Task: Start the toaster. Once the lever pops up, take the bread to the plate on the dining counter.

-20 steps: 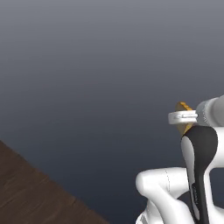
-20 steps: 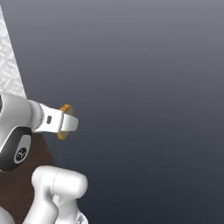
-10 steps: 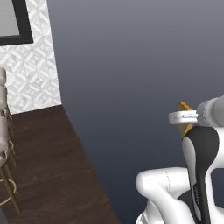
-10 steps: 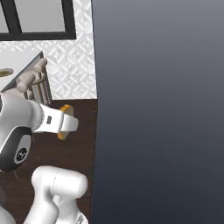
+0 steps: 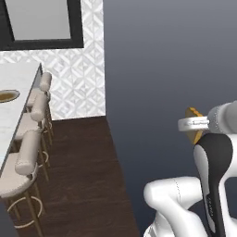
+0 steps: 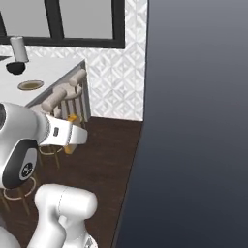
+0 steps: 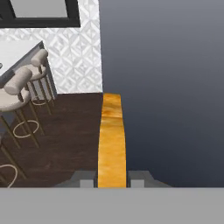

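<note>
- Bread (image 7: 111, 144) sits pinched edge-on between the two dark fingertips (image 7: 86, 179) at the bottom of the hand view; its glossy orange-brown crust runs as a narrow upright band up the middle of the frame.
- Gripper (image 5: 194, 131) shows at the right of the left base view as a white block, with a golden wedge of the slice poking above and below it.
- In the right base view the same white hand sits at centre left, a small orange corner of bread showing at its upper and lower edges.
- Floor (image 5: 83, 180) is dark wood with a fine plank grain, filling the lower left of the left base view.
- Wall panel (image 6: 198, 121) is smooth, matte slate grey, flat and featureless, covering the right side of both base views.
- Stools (image 5: 28, 162) with rounded beige padded backs and thin brass legs and foot rings stand in a row along the counter's edge.
- Counter (image 6: 51, 72) is a white marble slab at the upper left of the right base view.
- Plate (image 6: 30, 85) lies flat on the counter, round and shallow with a brown centre and a paler rim.
- Bowl (image 6: 16, 68), small and dark, stands just behind the plate beside a pale cylinder (image 6: 17, 46).
- Back wall (image 5: 83, 78) has white tiles with a raised geometric pattern beneath a black-framed window (image 6: 82, 22).
</note>
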Controlling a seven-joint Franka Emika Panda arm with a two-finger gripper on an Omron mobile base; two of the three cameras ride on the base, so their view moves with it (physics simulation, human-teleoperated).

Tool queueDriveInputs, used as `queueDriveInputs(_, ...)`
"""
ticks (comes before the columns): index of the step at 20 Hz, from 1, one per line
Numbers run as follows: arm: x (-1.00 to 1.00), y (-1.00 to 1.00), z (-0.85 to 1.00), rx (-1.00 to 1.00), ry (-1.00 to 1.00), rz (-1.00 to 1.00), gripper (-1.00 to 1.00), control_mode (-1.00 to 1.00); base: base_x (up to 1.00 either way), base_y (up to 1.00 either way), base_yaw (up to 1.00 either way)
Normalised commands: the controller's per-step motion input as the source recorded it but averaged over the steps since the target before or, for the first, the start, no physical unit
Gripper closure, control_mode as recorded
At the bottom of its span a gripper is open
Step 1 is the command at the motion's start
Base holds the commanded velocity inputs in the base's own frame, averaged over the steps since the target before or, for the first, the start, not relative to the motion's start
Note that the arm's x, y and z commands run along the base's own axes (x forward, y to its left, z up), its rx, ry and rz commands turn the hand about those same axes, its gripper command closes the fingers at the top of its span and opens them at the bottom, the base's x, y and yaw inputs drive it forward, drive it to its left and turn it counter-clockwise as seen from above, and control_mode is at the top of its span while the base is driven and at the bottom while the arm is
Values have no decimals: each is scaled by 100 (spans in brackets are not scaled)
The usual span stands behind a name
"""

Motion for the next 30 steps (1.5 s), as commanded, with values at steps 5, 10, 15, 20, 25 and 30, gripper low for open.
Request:
queueDriveInputs(5,0,0,0,0,0,0,100,100,100,-15,25)
queueDriveInputs(10,0,0,0,0,0,0,100,100,100,-37,28)
queueDriveInputs(15,0,0,0,0,0,0,100,100,100,-52,31)
queueDriveInputs(20,0,0,0,0,0,0,100,100,100,-60,38)
queueDriveInputs(25,0,0,0,0,0,0,100,100,94,-55,52)
queueDriveInputs(30,0,0,0,0,0,0,100,100,83,-43,68)
